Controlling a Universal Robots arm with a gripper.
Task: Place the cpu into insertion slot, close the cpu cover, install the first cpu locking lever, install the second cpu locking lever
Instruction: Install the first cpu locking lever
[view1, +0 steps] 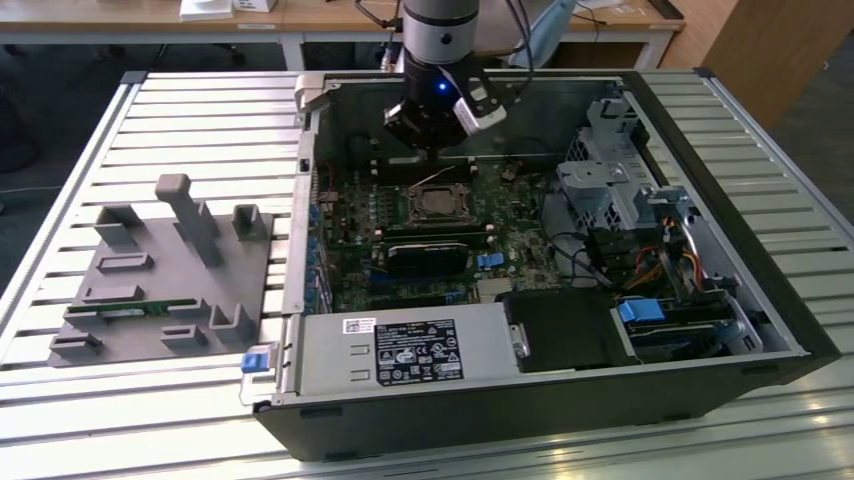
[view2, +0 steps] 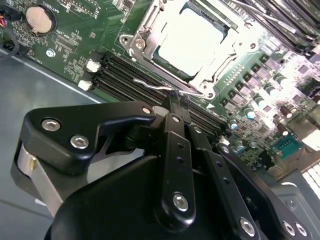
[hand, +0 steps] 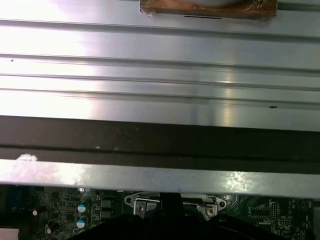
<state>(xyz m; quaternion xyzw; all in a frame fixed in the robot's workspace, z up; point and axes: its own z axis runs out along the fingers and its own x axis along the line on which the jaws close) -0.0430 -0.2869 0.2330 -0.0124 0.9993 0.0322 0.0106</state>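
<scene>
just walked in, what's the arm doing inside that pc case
A single robot arm is reaching into an open computer case lying on a slatted table. Its gripper is down at the edge of the insertion slot, fingers together at a thin wire locking lever. The cpu already sits in the slot with the cpu cover over it.

Arm (view1: 438, 35) vertical, end effector (view2: 176, 100) pointing down, fingers (view2: 175, 125) pressed together

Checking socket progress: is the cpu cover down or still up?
Down. In the second wrist view the cpu cover lies flat, framing the seated cpu; a wire locking lever runs alongside.
</scene>
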